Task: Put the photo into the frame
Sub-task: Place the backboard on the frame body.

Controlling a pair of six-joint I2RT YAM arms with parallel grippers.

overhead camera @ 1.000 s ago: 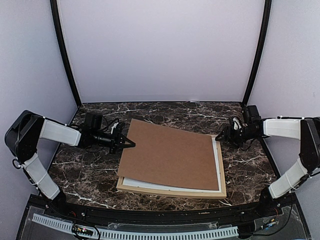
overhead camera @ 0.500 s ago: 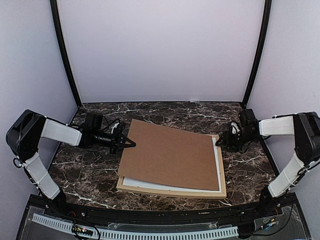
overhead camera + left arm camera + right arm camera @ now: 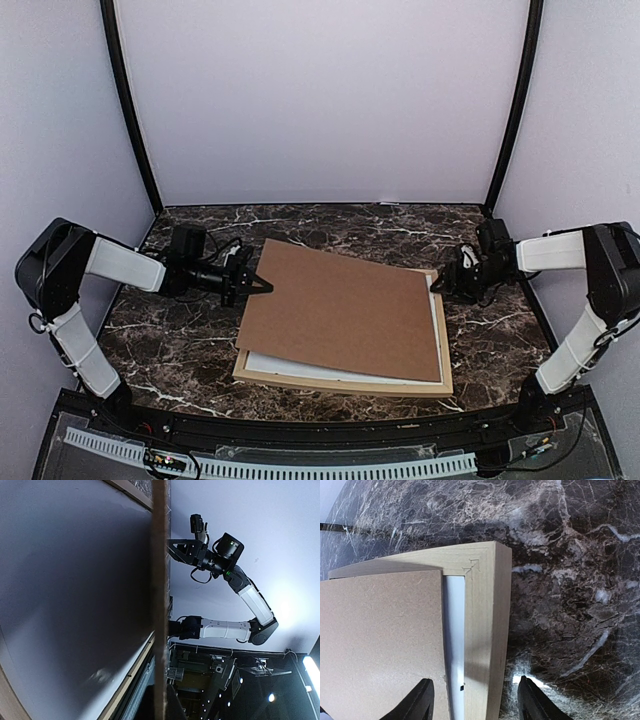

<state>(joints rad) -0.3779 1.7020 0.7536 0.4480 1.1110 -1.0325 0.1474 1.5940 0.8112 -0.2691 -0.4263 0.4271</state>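
The top view is bright and even, with a thin shadow under the board (image 3: 340, 310). The left wrist view is dim, the board's near edge blurred, and a lamp (image 3: 311, 669) flares at the right edge. The right wrist view is sharp, with glare on the table (image 3: 560, 580) beside its dark fingers (image 3: 532, 702).

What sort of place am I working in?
Probably a robot test booth: plain pale walls enclose a dark marble-patterned tabletop, with black curved corner poles.
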